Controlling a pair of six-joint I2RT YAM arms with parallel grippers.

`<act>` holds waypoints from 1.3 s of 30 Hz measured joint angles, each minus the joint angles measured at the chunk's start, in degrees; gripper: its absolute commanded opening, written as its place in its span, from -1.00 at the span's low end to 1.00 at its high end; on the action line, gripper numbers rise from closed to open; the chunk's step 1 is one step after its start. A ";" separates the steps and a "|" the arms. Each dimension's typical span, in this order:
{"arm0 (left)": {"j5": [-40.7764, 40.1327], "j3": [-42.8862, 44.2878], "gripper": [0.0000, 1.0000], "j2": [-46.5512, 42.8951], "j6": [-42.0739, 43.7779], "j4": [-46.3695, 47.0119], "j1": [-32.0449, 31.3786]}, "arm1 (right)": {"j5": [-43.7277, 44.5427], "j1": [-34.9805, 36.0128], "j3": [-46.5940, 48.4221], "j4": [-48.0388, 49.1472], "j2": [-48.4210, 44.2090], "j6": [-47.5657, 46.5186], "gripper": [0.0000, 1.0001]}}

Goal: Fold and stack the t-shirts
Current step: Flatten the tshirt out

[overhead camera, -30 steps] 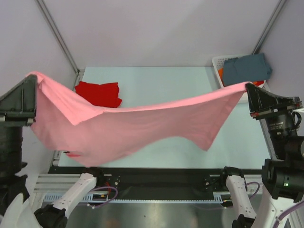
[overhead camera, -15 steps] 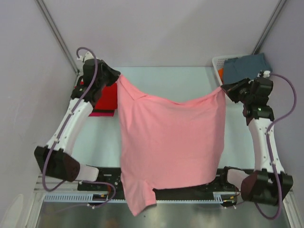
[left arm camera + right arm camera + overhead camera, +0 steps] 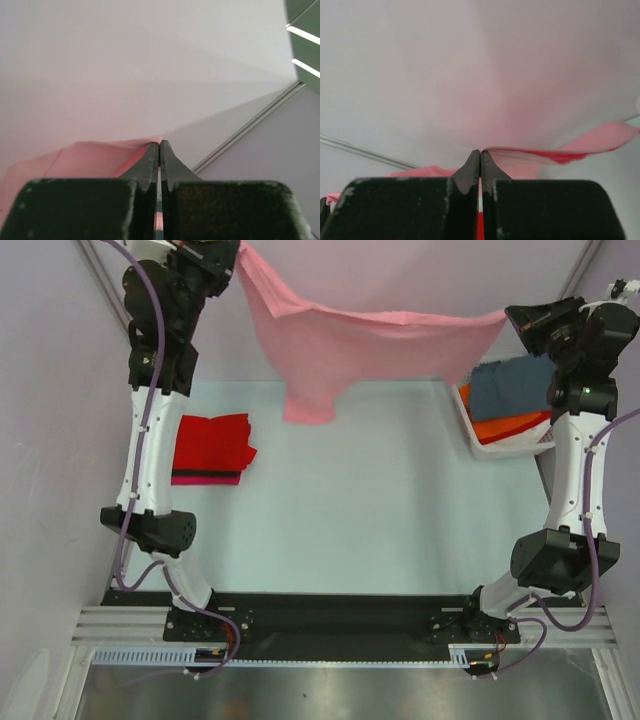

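A light pink t-shirt (image 3: 345, 335) hangs stretched in the air across the back of the table, high up. My left gripper (image 3: 238, 250) is shut on its left corner, and my right gripper (image 3: 510, 315) is shut on its right corner. A sleeve dangles down near the middle. In the left wrist view the pink t-shirt (image 3: 95, 157) shows left of the closed left gripper (image 3: 159, 145). In the right wrist view the pink t-shirt (image 3: 580, 147) trails right from the closed right gripper (image 3: 480, 152). A folded red t-shirt (image 3: 212, 440) lies on a magenta t-shirt (image 3: 205, 478) at the left.
A white slotted basket (image 3: 468, 425) at the right edge holds a slate grey-blue t-shirt (image 3: 510, 385) and an orange t-shirt (image 3: 510, 425). Both arms reach far up and back. The pale green table (image 3: 370, 510) lies below.
Both arms have swung the pink t-shirt back and away, from hanging over the front of the table to hanging high across the back. The folded red stack is now uncovered.
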 measured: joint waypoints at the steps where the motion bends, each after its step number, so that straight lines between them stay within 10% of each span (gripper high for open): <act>1: 0.17 1.29 -0.99 0.28 -0.31 1.51 0.39 | -0.59 -0.22 1.05 0.81 0.66 0.33 -1.00; 7: 1.77 -4.68 -0.99 -0.13 -1.05 7.02 2.56 | -4.20 -0.48 -5.46 5.79 2.91 1.99 -1.00; 18: -1.16 -62.86 -0.99 -16.46 1.51 14.56 1.92 | -8.07 -0.83 -36.17 12.11 2.62 1.18 -1.00; 24: -5.55 -80.26 -0.99 -33.77 2.14 17.64 -0.37 | -8.15 -1.07 -49.20 13.75 -2.58 -0.72 -1.00; 39: -8.48 -112.91 -1.00 -71.97 -0.61 11.47 -8.96 | -1.16 -6.29 -75.76 -1.03 -46.86 -11.21 -1.00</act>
